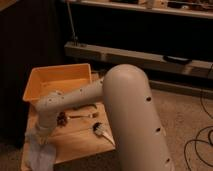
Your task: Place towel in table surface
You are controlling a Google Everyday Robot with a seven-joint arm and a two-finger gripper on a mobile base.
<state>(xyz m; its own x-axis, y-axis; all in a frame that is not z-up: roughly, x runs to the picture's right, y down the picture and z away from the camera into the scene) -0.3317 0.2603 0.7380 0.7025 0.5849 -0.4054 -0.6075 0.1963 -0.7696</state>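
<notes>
— Well, where is the gripper (42,134), from your seat?

— Low at the near-left corner of the wooden table (80,142), at the end of the white arm (80,95) I am driving. The wrist points down at a slant, and its housing covers the tip. I cannot tell how the jaws stand, or whether they grip anything.

— And the towel (39,152)?

— Right beneath the gripper, a pale crumpled cloth lying on the table's near-left corner and spilling over its near edge. Its lower end is cut off by the bottom of the view. I cannot tell whether the gripper touches it.

— What else can you make out?

— An orange bin (57,80) at the far left of the table, partly behind the arm. A small dark lumpy object (62,119) just right of the wrist; too dim to name. A brush or spoon-like utensil (100,130) near the table's right edge, its handle hidden by the arm's big shoulder (132,120), which fills the near right.
</notes>
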